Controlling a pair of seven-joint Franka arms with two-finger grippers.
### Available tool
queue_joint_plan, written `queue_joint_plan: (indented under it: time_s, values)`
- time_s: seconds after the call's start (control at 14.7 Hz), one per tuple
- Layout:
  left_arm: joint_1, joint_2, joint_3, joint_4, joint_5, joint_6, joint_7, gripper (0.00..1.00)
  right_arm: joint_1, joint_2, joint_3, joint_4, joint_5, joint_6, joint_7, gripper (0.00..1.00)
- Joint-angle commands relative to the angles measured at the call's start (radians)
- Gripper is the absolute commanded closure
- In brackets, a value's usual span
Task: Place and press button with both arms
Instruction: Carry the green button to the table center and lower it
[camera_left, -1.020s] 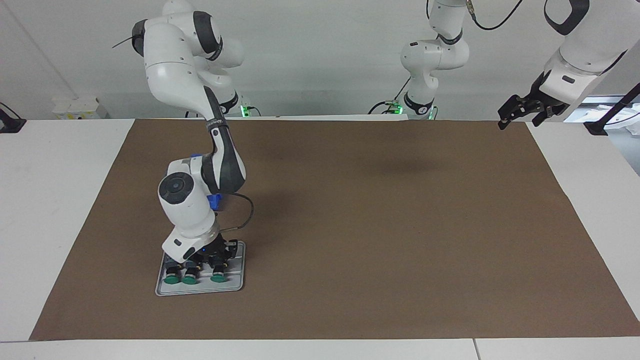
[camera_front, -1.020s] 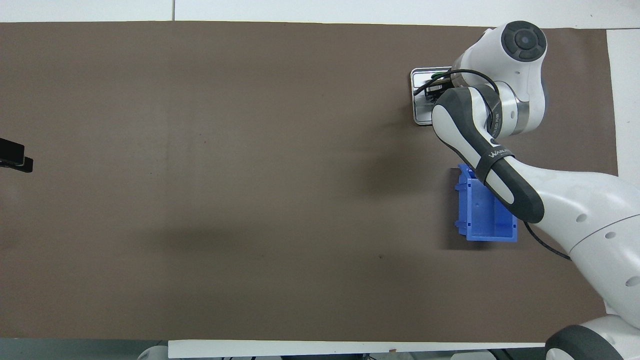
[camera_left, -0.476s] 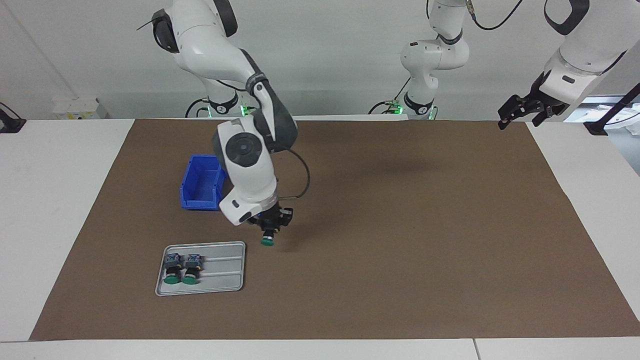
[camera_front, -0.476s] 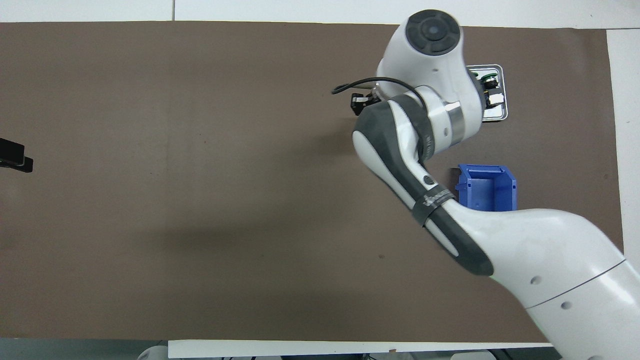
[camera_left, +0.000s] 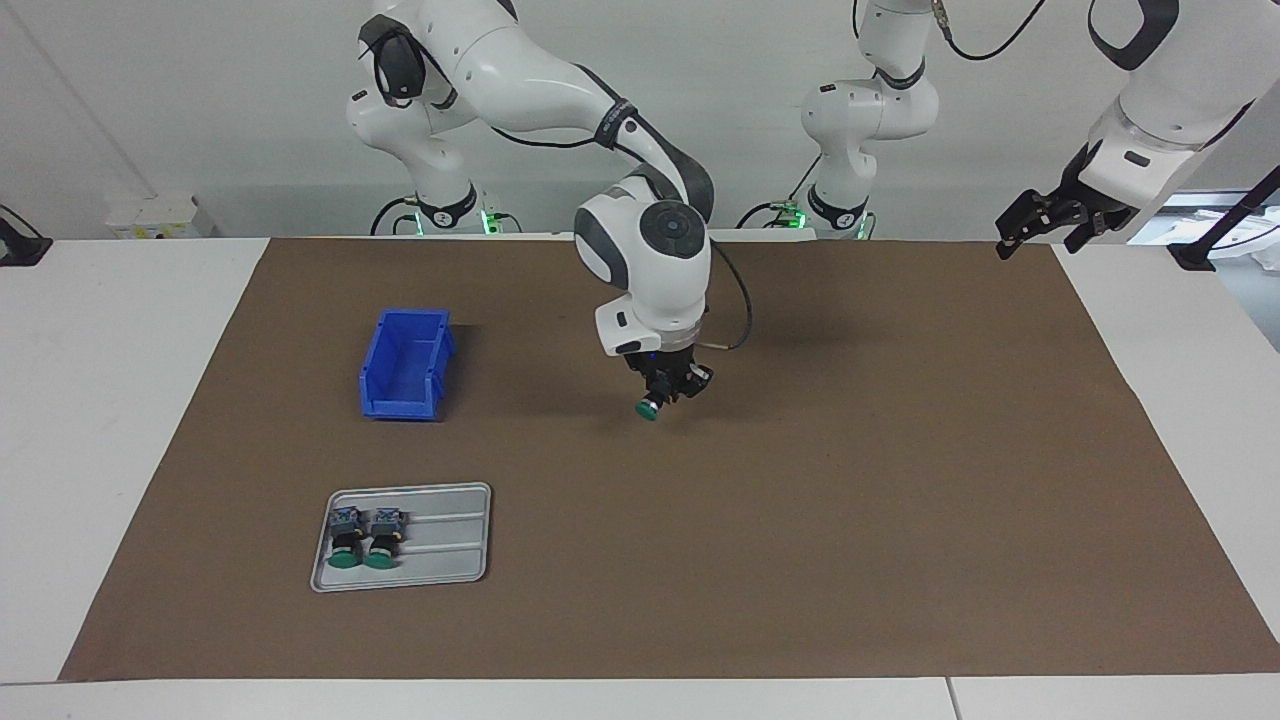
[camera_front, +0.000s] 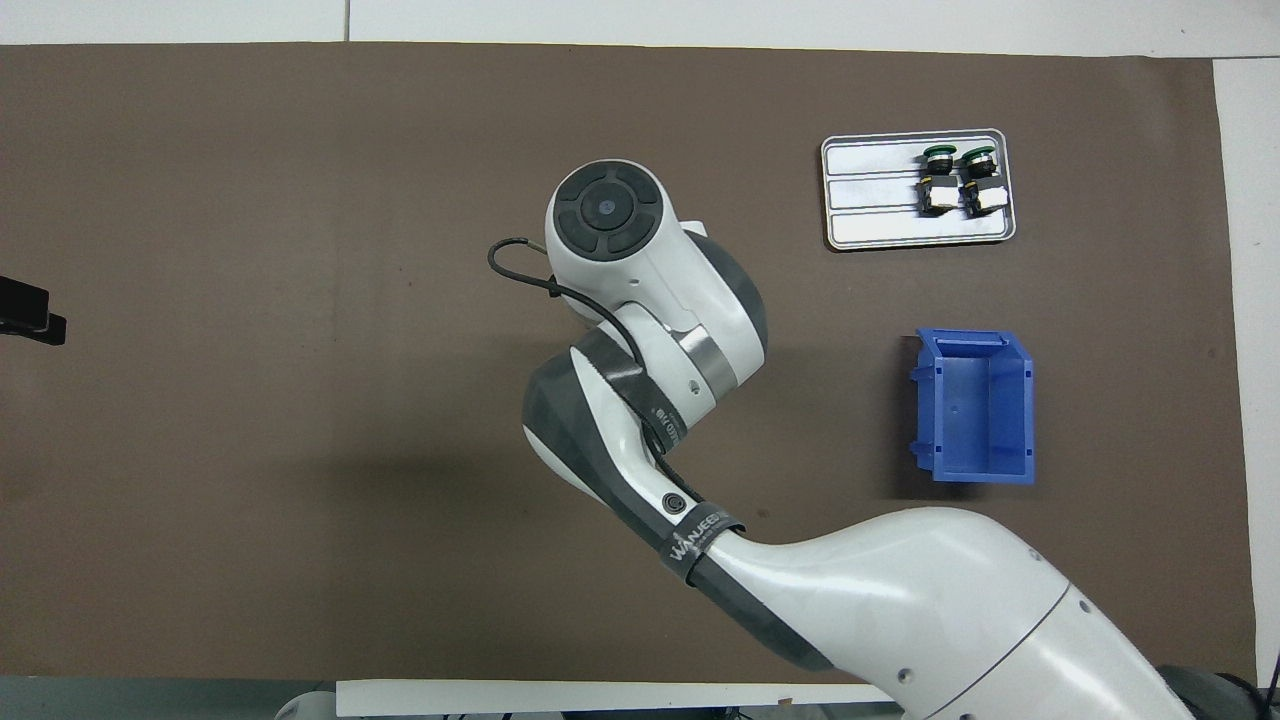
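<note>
My right gripper (camera_left: 668, 385) is shut on a button (camera_left: 650, 405) and holds it in the air over the middle of the brown mat (camera_left: 850, 480), green cap pointing down. In the overhead view my right arm's wrist hides the gripper and this button. Two more buttons (camera_left: 346, 540) (camera_left: 382, 538) lie side by side in the grey tray (camera_left: 455, 560), also seen from overhead (camera_front: 938, 180) (camera_front: 978, 180). My left gripper (camera_left: 1040, 228) is open and empty, waiting in the air over the mat's corner at the left arm's end; only a bit of it shows at the edge of the overhead view (camera_front: 30, 312).
A blue open bin (camera_left: 405, 362) stands on the mat, nearer to the robots than the tray (camera_front: 870, 215), toward the right arm's end; it also shows from overhead (camera_front: 975, 405). White table surrounds the mat.
My right gripper has lifted one button from the tray and carried it up toward the middle of the mat. The tray now holds two buttons. The left arm has not moved.
</note>
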Motion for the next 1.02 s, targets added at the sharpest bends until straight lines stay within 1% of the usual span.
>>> queue_joint_plan:
  time_s: [0.0, 0.14, 0.27, 0.34, 0.54, 0.68, 0.75, 0.88, 0.95]
  values:
    - [0.007, -0.008, -0.003, -0.006, 0.018, -0.01, 0.005, 0.0, 0.0, 0.021, 0.003, -0.01, 0.011, 0.062, 0.279, 0.95]
    - [0.007, -0.008, -0.003, -0.006, 0.018, -0.01, 0.005, 0.0, 0.009, 0.039, 0.003, -0.016, 0.012, 0.091, 0.454, 0.91]
    - [0.007, -0.008, -0.003, -0.006, 0.018, -0.01, 0.005, 0.0, 0.012, 0.07, 0.003, -0.018, 0.006, 0.131, 0.703, 0.82]
    - [0.007, -0.008, -0.003, -0.006, 0.018, -0.01, 0.005, 0.0, 0.012, 0.08, 0.003, -0.02, -0.006, 0.139, 0.752, 0.82]
    - [0.007, -0.008, -0.003, -0.006, 0.018, -0.01, 0.005, 0.0, 0.028, 0.084, 0.003, -0.072, -0.017, 0.178, 0.757, 0.81]
    - [0.007, -0.008, -0.003, -0.006, 0.018, -0.01, 0.005, 0.0, 0.031, 0.081, 0.002, -0.116, -0.015, 0.214, 0.766, 0.79]
    - [0.007, -0.008, -0.003, -0.006, 0.018, -0.01, 0.005, 0.0, 0.029, 0.079, 0.002, -0.124, -0.015, 0.215, 0.766, 0.69]
    - [0.007, -0.008, -0.003, -0.006, 0.018, -0.01, 0.005, 0.0, 0.029, 0.076, 0.002, -0.11, -0.018, 0.202, 0.763, 0.21]
    - [0.007, -0.008, -0.003, -0.006, 0.018, -0.01, 0.005, 0.0, 0.029, 0.067, 0.002, -0.102, -0.023, 0.192, 0.758, 0.01]
